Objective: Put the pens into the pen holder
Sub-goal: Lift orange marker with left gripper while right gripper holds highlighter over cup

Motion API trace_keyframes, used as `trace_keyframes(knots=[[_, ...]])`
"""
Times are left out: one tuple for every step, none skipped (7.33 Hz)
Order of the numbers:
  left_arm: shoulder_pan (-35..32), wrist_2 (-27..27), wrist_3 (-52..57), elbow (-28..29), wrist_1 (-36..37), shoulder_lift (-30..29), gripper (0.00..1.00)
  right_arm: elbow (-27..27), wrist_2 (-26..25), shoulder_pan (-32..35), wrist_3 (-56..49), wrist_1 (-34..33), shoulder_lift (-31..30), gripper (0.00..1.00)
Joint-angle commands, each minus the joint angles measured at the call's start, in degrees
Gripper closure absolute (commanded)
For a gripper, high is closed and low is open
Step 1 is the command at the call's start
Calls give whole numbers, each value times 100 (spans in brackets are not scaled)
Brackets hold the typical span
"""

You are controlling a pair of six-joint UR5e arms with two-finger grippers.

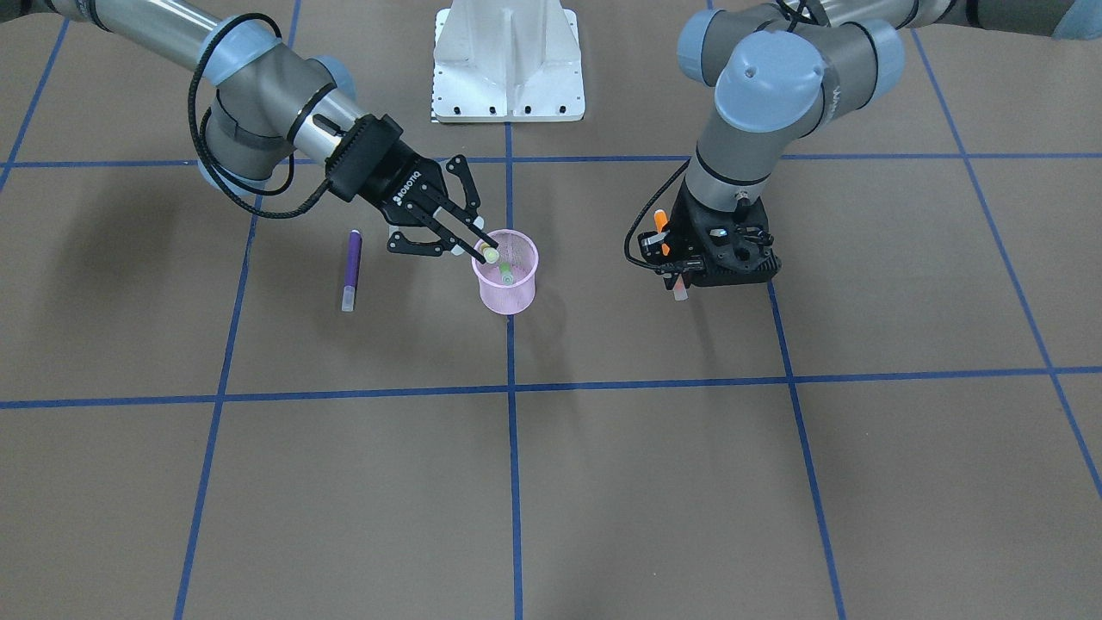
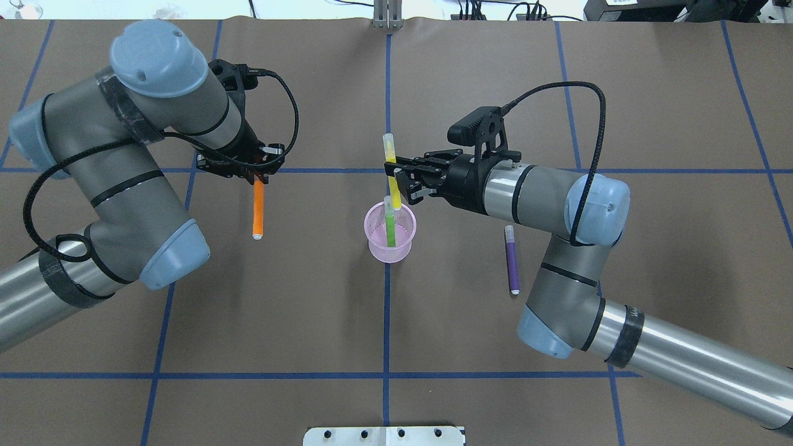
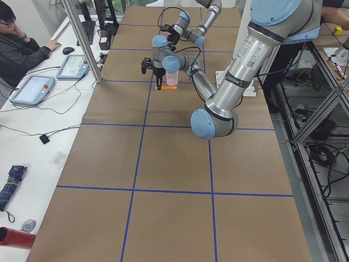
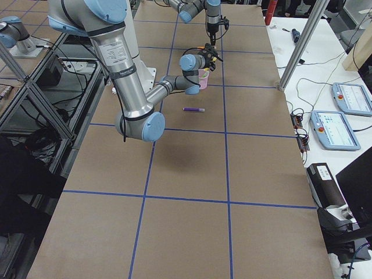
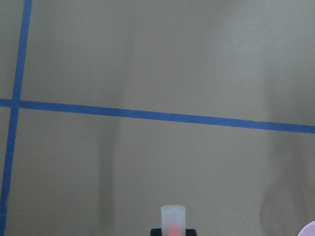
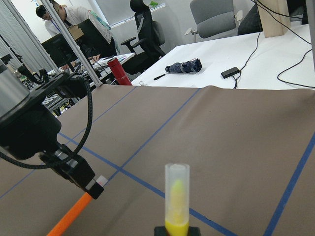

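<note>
The pink mesh pen holder stands mid-table with a green pen upright inside it. My right gripper is shut on a yellow pen, held upright just over the holder's far rim. My left gripper is shut on an orange pen, held level above the table, well apart from the holder; its pale cap shows in the left wrist view. A purple pen lies flat on the table beside my right arm.
The white robot base plate sits at the table's edge behind the holder. Blue tape lines grid the brown paper. Operators' desks with tablets run along the far side of the table.
</note>
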Motion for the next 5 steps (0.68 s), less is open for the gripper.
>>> trace_keyframes(knots=[[-23,0,19,-3,7,-10,100,-128,-46,-156,-40,-2,20,100],[-31,0,19,-3,15,-10,100,-128,-29,-183,-48,6,-16,100],[-40,0,19,6,7,-1,100,-119,-29,-261,-66,6,-25,100],[-40,0,19,6,7,-1,100,-119,-37,-341,-75,15,-42,100],[-40,0,19,23,7,-1,100,-110,-46,-394,-75,6,-51,100]])
